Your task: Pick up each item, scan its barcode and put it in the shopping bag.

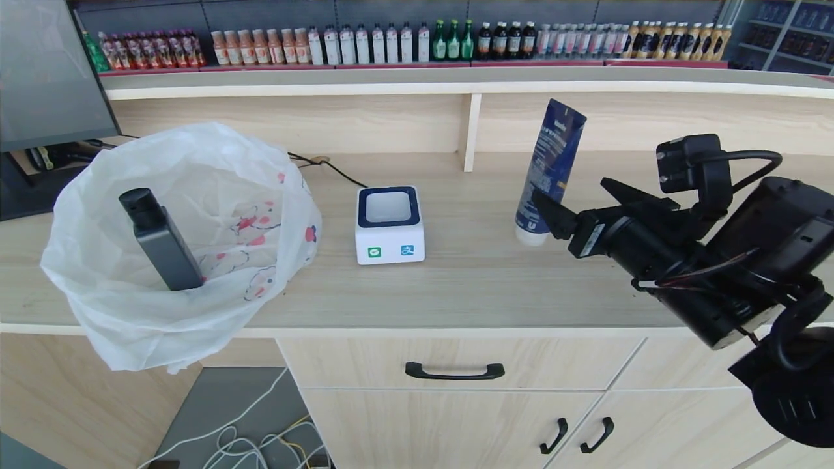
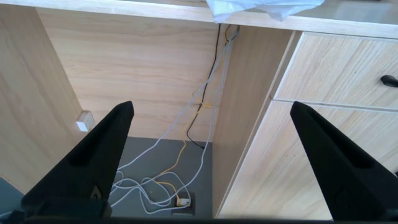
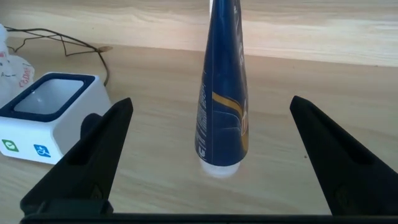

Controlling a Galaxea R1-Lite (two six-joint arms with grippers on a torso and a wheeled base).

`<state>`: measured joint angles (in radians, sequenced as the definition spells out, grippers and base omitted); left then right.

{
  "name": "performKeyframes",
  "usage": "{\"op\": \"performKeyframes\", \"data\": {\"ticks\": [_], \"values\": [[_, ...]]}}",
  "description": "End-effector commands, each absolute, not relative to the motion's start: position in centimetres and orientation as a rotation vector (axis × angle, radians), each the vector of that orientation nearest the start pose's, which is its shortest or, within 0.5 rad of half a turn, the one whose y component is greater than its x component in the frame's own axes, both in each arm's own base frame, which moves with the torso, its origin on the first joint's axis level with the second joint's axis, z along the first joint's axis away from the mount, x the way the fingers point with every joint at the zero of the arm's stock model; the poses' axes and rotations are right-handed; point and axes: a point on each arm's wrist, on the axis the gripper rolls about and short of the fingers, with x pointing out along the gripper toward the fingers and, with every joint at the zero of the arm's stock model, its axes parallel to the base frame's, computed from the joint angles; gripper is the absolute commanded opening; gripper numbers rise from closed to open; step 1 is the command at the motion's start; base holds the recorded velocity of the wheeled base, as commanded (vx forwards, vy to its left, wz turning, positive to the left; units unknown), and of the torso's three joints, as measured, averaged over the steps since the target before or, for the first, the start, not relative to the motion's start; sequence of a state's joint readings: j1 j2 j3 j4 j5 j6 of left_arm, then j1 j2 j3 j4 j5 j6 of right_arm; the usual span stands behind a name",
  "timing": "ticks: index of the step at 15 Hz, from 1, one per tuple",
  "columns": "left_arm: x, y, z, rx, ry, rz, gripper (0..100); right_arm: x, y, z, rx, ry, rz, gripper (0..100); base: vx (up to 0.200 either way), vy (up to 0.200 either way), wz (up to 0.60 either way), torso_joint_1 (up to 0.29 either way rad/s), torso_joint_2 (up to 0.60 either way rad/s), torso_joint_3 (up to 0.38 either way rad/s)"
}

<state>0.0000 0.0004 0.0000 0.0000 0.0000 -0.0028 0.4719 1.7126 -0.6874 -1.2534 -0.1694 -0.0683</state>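
The blue tube (image 1: 550, 166) stands upright on its cap on the tabletop (image 1: 488, 280), just ahead of the right claw (image 1: 568, 189) and centred between its parted fingers, untouched. Being tall on a narrow base, it may be toppled if one finger is brought into contact first, and sent toward the scanner (image 1: 389, 225) to the claw's left.

Light wood counter (image 1: 469, 280), drawers and cabinet doors below the front edge. On top, from the robot's left to right: white plastic shopping bag (image 1: 247, 195), mouth open, its bottom sagging over the front edge; white box scanner (image 1: 389, 225) with dark-framed window facing up, near the bag; blue tube (image 1: 550, 163) standing cap-down, well apart from the scanner. Thin black cable (image 1: 332, 167) runs behind the bag toward the scanner.
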Motion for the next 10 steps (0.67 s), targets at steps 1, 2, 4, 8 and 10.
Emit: {"op": "performKeyframes", "data": {"ticks": [1, 2, 4, 8, 10], "values": [[-2.3, 0.0, 7.5, -0.003, 0.0, -0.002, 100, 27.7, 13.5, 20.9, 0.004, -0.229, 0.285, 100, 0.0, 0.0, 0.0, 0.0, 0.0, 0.0], [-2.3, 0.0, 7.5, -0.003, 0.0, -0.002, 100, 28.4, 13.8, 20.9, 0.005, -0.234, 0.285, 100, 0.0, 0.0, 0.0, 0.0, 0.0, 0.0], [-2.3, 0.0, 7.5, -0.003, 0.0, -0.002, 100, 29.4, 14.3, 20.8, 0.008, -0.241, 0.283, 100, 0.0, 0.0, 0.0, 0.0, 0.0, 0.0], [-2.3, 0.0, 7.5, -0.003, 0.0, 0.0, 100, 30.9, 14.9, 20.7, 0.014, -0.251, 0.257, 100, 0.0, 0.0, 0.0, 0.0, 0.0, 0.0], [-2.3, 0.0, 7.5, -0.003, 0.0, 0.0, 100, 31.7, 15.2, 20.8, 0.016, -0.262, 0.252, 100, 0.0, 0.0, 0.0, 0.0, 0.0, 0.0]]}}
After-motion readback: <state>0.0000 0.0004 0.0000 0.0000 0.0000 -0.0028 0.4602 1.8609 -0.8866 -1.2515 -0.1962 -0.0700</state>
